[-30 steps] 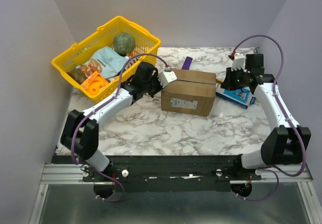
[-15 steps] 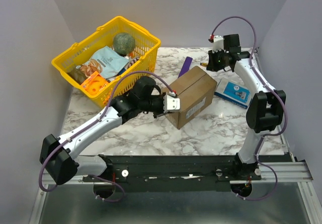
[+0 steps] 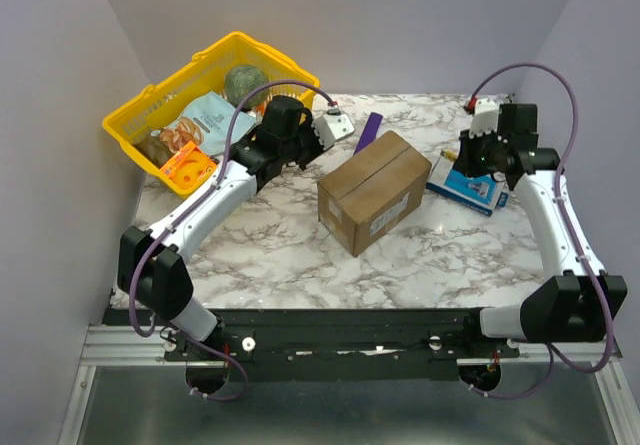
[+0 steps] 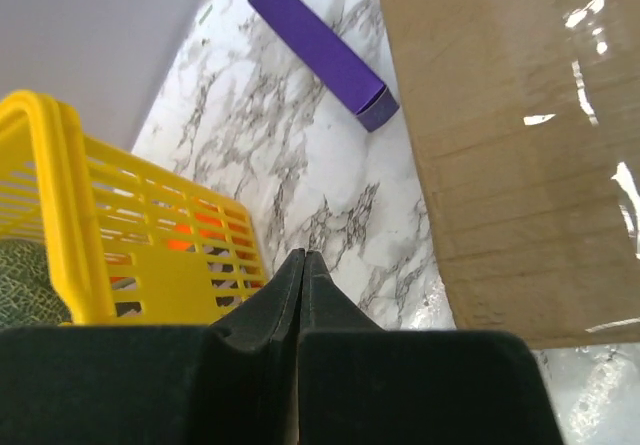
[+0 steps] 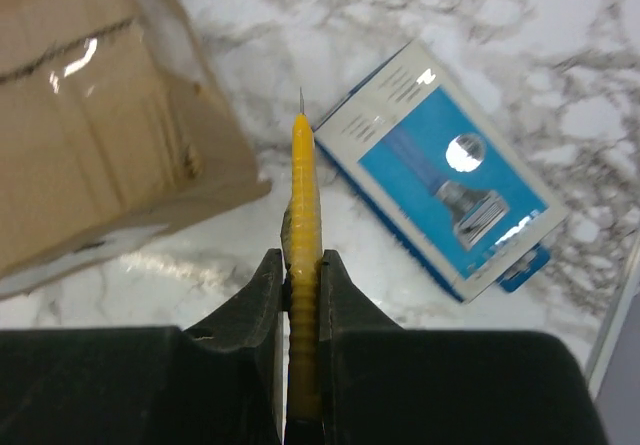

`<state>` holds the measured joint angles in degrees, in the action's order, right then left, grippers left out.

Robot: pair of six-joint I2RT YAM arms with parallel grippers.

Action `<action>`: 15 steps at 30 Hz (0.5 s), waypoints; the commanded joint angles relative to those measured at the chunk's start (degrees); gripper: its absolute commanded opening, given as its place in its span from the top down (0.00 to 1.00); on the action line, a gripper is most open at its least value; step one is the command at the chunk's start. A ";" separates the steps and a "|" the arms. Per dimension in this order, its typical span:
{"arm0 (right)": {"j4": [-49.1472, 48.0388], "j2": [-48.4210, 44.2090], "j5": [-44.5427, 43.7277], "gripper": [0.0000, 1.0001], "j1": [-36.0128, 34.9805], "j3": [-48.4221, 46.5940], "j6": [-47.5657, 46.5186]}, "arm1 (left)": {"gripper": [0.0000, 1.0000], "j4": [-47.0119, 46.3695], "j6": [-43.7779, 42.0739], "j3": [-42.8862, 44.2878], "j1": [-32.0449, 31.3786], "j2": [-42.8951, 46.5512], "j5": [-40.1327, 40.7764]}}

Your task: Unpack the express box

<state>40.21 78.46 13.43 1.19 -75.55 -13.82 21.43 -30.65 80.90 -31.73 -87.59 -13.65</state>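
Top external: we count one express box (image 3: 374,190) (taped shut), one basket (image 3: 170,79); left tool (image 4: 302,261) pressed together, right tool (image 5: 301,263) pinching one yellow cutter (image 5: 302,170).

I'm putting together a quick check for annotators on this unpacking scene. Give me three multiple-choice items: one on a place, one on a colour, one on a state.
1. Where does the slim purple box lie?
A) in the basket
B) on the table, beyond the express box
C) on top of the express box

2. What colour is the tool in the right hand?
A) yellow
B) red
C) green

3. How is the express box?
A) flaps open
B) closed, seam taped
C) crushed flat

Answers:
1 B: the top view shows it on the marble behind the express box.
2 A: the right wrist view shows a yellow shaft clamped in the hand.
3 B: shiny tape runs along the shut seam.
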 commanded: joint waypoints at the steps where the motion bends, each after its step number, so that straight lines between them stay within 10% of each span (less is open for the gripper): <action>1: 6.10 -2.16 1.16 1.00 -1.10 7.77 1.08 | 0.94 3.52 -1.07 2.68 0.08 -4.16 5.48; 15: 3.74 3.98 3.71 1.00 -8.13 4.47 5.04 | 0.91 7.66 -5.55 -5.21 -1.85 -0.23 -6.02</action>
<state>46.06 78.63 15.84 -4.71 -65.43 -10.00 26.50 -34.44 79.92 -31.94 -92.51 -13.87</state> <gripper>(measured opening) 0.189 0.085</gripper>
